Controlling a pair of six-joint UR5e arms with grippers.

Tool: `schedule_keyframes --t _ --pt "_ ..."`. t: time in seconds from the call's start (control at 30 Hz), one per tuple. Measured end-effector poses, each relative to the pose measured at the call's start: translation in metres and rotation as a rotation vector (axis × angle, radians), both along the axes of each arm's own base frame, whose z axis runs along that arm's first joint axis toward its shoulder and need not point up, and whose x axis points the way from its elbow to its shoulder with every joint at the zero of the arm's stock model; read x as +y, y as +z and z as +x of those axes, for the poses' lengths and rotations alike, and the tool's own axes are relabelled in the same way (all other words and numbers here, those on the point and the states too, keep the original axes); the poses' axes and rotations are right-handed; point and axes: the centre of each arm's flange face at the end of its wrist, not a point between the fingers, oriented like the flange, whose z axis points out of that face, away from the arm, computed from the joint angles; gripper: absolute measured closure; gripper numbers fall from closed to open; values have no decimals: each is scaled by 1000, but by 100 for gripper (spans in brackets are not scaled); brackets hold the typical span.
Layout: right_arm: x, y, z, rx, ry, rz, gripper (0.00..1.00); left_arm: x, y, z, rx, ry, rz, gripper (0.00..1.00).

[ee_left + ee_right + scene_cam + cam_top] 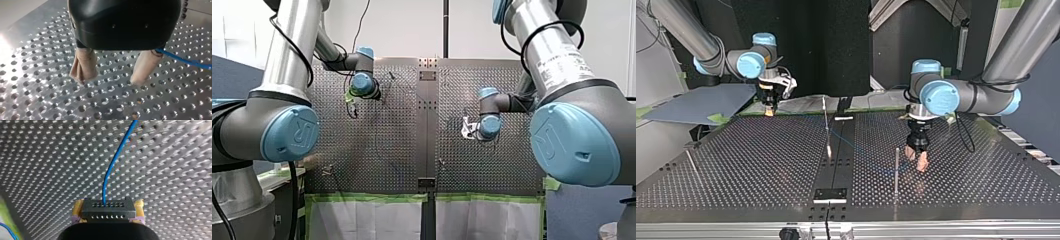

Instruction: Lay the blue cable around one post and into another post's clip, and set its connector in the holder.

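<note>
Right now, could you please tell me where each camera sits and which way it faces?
Front view: behind and above the shoulders, looking out over the perforated table; both arms enter from the sides.
Top view: across the table, facing the arms; sides crossed, left tool at right.
Left wrist view: looking along the open left tool at the table.
Right wrist view: along the right tool, shut on the connector.
Shared: both wrist views show the blue cable.

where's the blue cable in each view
Front view: too faint to pick out.
Top view: blue cable, a thin line across the perforated table's middle towards my left hand.
Left wrist view: cable beside one finger, leading away.
Right wrist view: cable running from the connector in my right hand.
Shared landmark: the perforated table.
</note>
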Motion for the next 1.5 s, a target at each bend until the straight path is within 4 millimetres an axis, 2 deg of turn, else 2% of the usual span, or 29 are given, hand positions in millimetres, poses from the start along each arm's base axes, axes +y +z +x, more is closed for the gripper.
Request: schedule_keyframes --t 0.3,0.63,0.97,1.5 --pt "16 -59 -13 39 -13 53 100 6 0 2 0 12 -1 0" --pt "10 -107 -34 40 -51 69 100 8 0 3 1 16 2 0" --pt "-14 -139 -51 20 -90 40 100 7 1 2 -3 10 4 0" --pt "-71 -180 -39 -17 -97 -106 100 1 1 0 0 0 14 0"
